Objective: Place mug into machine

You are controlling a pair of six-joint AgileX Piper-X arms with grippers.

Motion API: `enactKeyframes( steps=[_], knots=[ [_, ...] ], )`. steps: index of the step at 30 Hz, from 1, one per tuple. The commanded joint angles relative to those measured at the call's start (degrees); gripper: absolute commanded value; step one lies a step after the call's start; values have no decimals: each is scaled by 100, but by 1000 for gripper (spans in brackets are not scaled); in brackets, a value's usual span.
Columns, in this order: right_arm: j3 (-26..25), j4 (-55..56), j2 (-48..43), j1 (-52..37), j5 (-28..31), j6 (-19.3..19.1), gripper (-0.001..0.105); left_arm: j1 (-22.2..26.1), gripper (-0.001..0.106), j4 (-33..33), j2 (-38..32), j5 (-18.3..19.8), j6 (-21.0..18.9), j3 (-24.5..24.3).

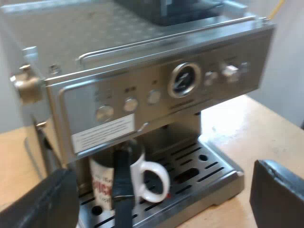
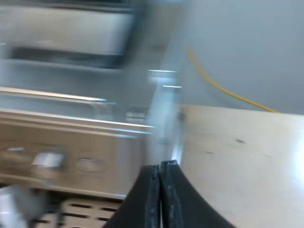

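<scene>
Both left gripper (image 1: 160,190) fingers spread before the machine (image 1: 142,90); the right gripper (image 2: 160,167) fingers press together beside it. Red lettering on the mug (image 1: 137,167) is unreadable.

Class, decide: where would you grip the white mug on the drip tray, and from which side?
Probably its loop handle, from the machine's open front: the loop juts out clear, while the dark handle crosses the mug body and the machine overhangs it.

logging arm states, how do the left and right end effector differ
The left end effector is open, fingers far apart; right end effector is shut, fingers pressed together. The left faces the espresso machine's front, where the mug stands on the drip tray; the right is by the machine's side, over the table. Both have black fingers and hold nothing.
</scene>
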Motion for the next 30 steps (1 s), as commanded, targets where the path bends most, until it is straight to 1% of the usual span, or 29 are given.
enactKeyframes(
  steps=[1,4,6,8,9,12,13,14,15,17,18,19,20,22,27,30],
  knots=[
    [116,261,-484,-556,-296,-21,0,207,81,-59,26,33,-63,-64],
    [353,510,-940,-1165,-368,-2,0,401,81,35,16,33,-63,-64],
    [439,602,-1086,-1366,-368,-4,0,459,81,78,16,33,-63,-78],
    [707,755,-1540,-1952,-547,-61,0,652,81,278,16,33,-63,-92],
    [760,775,-1637,-2027,-580,-73,0,671,81,303,16,33,-63,-92],
    [961,869,-2034,-2577,-1055,-270,1,791,81,423,16,33,-63,-92],
    [1035,889,-2147,-2794,-1237,-300,5,846,81,519,16,33,-63,-120],
    [1088,914,-2212,-2977,-1410,-305,14,891,81,642,3,33,-37,-155],
    [1108,956,-2230,-3088,-1452,-303,19,911,81,687,-9,33,-10,-170],
    [1136,1183,-2243,-3500,-1667,-330,42,938,81,841,-90,33,25,-240],
    [1134,1230,-2243,-3563,-1738,-380,46,938,81,881,-126,33,29,-263],
    [1134,1306,-2243,-3724,-1901,-516,56,938,81,947,-214,33,46,-285],
    [1134,1320,-2243,-3801,-1972,-494,62,938,81,1020,-333,33,62,-287],
    [1134,1320,-2287,-3807,-2007,-477,64,938,81,1177,-508,-9,63,-286],
    [1134,1425,-2549,-3796,-2028,-524,64,938,81,1597,-1120,-7,63,-286],
    [1139,1594,-2874,-3796,-2028,-524,64,938,81,1840,-1522,-7,63,-286]
  ],
)
